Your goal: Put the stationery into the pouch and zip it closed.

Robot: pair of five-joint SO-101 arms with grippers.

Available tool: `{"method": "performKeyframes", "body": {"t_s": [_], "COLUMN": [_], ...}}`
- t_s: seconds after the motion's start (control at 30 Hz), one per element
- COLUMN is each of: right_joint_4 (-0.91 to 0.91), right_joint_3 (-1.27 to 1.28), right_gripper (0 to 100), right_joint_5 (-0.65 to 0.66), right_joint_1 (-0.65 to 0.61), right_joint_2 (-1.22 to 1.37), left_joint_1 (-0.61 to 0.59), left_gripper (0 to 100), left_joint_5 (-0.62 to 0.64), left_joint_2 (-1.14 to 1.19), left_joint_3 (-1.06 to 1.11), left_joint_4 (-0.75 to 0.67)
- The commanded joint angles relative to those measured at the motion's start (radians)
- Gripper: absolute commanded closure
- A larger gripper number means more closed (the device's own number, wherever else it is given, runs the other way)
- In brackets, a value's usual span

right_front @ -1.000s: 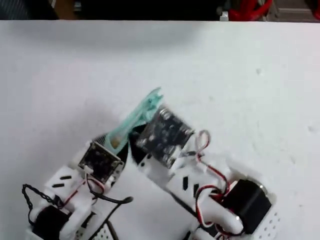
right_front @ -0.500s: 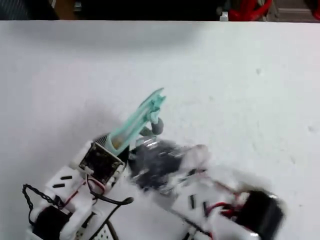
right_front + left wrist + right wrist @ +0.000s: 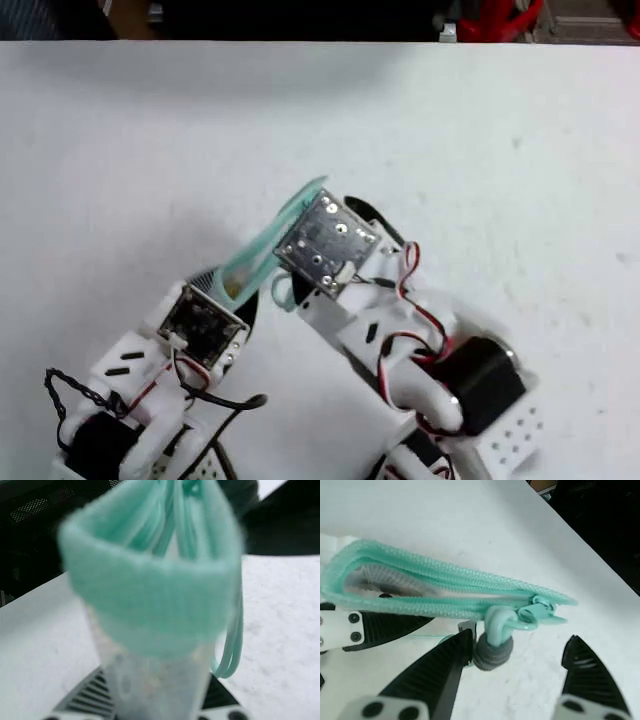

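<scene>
The left claw (image 3: 228, 288) pinches the mint pouch (image 3: 430, 585) by its lower end, apparently to steady it, while the right claw (image 3: 520, 640) stands spread with the zip pull (image 3: 540, 612) and grey toggle (image 3: 491, 655) just ahead of its gap, seemingly lined up to grip them.

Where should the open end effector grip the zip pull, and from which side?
Grip the grey bead on the teal loop hanging from the zip slider. It sticks out clear of the pouch edge, in the open right end effector's gap, so probably come straight on from the zip side.
</scene>
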Motion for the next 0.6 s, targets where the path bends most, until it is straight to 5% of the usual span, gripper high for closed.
{"method": "performKeyframes", "body": {"t_s": [0.0, 0.17, 0.37, 0.57], "right_joint_4": [-0.085, -0.145, -0.105, -0.007], "right_joint_3": [0.005, 0.0, 0.002, 0.0], "right_gripper": [74.7, 99.1, 97.9, 98.0], "right_joint_5": [-0.034, -0.051, -0.051, -0.049], "right_joint_1": [-0.01, 0.021, -0.016, -0.302], "right_joint_2": [-0.016, -0.022, -0.128, -0.191], "left_joint_1": [-0.004, -0.004, -0.004, -0.002], "left_gripper": [98, 98, 98, 98], "left_joint_5": [-0.011, -0.011, -0.011, -0.011], "left_joint_2": [-0.021, -0.021, -0.021, -0.021], "left_joint_3": [-0.025, -0.025, -0.025, -0.023], "left_joint_4": [-0.008, -0.008, -0.008, -0.008]}}
